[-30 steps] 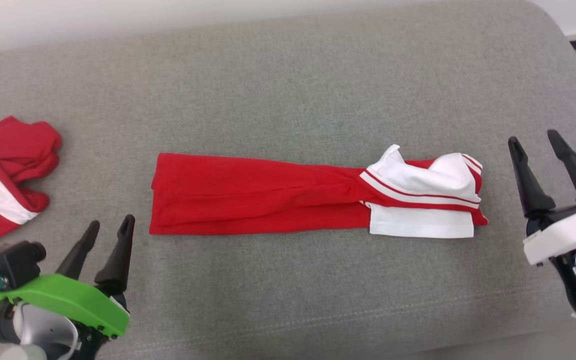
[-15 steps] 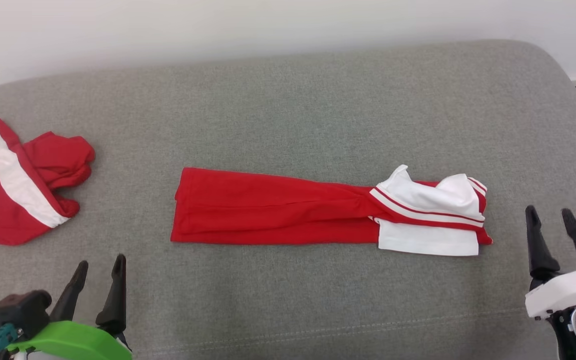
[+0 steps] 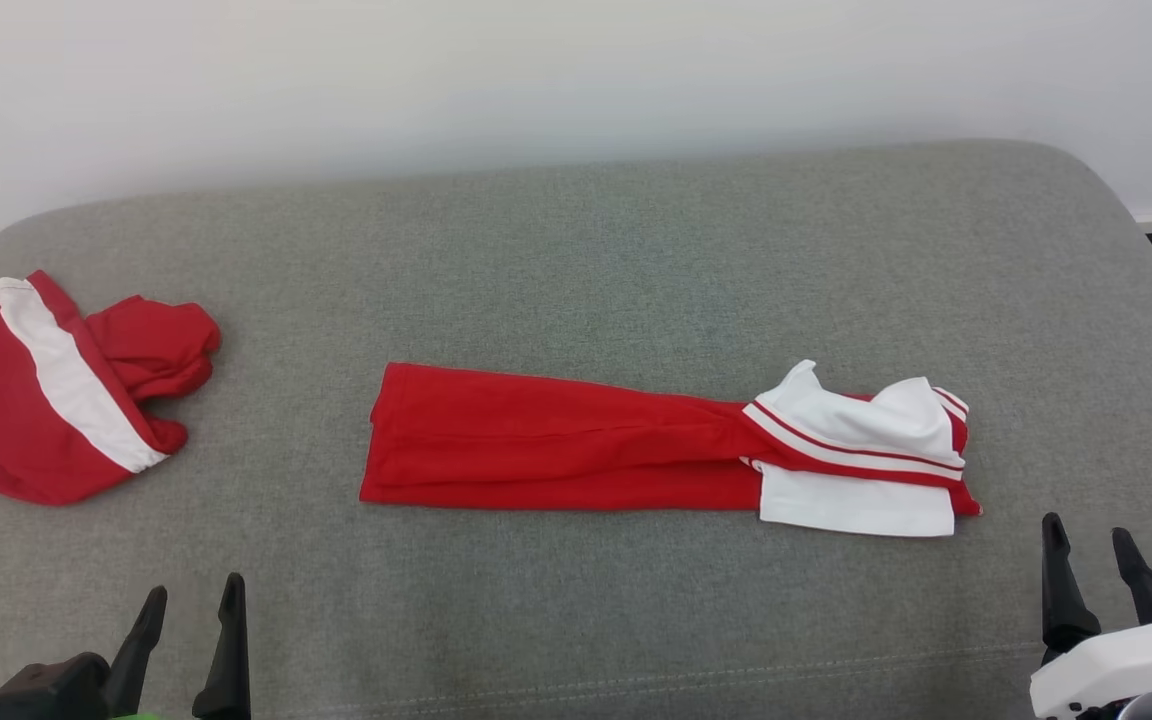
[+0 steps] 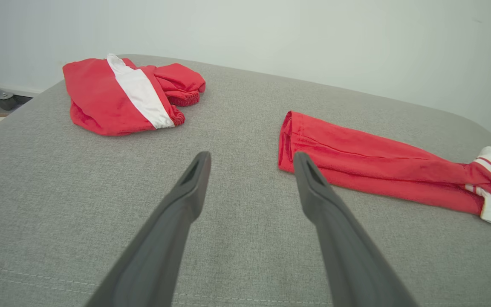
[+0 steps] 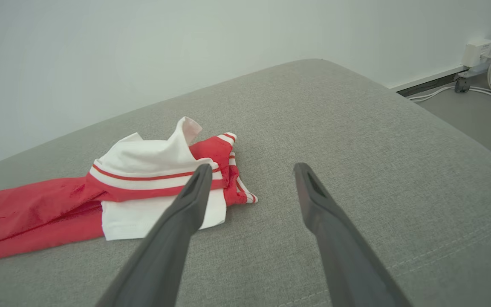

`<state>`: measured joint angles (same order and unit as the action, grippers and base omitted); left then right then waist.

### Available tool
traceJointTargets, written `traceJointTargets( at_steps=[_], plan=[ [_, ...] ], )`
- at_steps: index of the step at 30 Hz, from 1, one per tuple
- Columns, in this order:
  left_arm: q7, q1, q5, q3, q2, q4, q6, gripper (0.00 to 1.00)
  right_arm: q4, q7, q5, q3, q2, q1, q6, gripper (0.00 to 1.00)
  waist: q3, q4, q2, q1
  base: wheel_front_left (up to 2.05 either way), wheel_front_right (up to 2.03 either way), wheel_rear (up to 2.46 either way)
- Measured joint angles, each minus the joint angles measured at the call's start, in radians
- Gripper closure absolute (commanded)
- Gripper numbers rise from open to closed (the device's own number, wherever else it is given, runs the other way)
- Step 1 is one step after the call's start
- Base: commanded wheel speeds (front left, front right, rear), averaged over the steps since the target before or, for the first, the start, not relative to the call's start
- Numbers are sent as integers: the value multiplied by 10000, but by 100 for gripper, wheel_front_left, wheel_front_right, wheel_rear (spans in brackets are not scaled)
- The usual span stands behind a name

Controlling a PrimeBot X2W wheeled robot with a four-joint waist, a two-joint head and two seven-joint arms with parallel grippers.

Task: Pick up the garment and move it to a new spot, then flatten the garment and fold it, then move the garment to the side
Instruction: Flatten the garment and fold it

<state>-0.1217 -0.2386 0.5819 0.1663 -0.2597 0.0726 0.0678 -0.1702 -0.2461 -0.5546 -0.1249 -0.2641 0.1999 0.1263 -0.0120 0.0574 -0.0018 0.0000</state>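
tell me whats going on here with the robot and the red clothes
Nothing is held right now. A red and white garment lies folded into a long strip on the grey cushion. The left gripper and right gripper hover open and empty near the front edge, apart from it. A crumpled red garment sits off to the left.

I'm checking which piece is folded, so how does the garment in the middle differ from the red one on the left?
The middle garment lies flat, folded into a long narrow strip; the left garment is bunched in a heap. The middle garment has a white, red-striped section at its right end; the left garment has one white band across it. Both are red and white and rest on the grey cushion.
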Motion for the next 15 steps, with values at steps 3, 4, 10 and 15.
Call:
traceJointTargets(
  at_steps=[3,4,10,15],
  plan=[
    [-69,-106,0,4,23,-2,2,0,29,0,19,-6,153,1,0,0,-10,4,0,0,0,0,0],
    [-71,-110,0,6,35,0,2,0,40,0,33,-8,173,1,0,0,-10,2,0,0,0,0,0],
    [-171,-145,0,6,46,12,33,0,176,-2,71,21,428,1,0,0,43,-40,0,0,0,0,0],
    [-249,-168,0,15,77,52,33,0,332,-12,-1218,334,1400,2,-33,0,194,-82,0,0,0,0,0]
  ],
)
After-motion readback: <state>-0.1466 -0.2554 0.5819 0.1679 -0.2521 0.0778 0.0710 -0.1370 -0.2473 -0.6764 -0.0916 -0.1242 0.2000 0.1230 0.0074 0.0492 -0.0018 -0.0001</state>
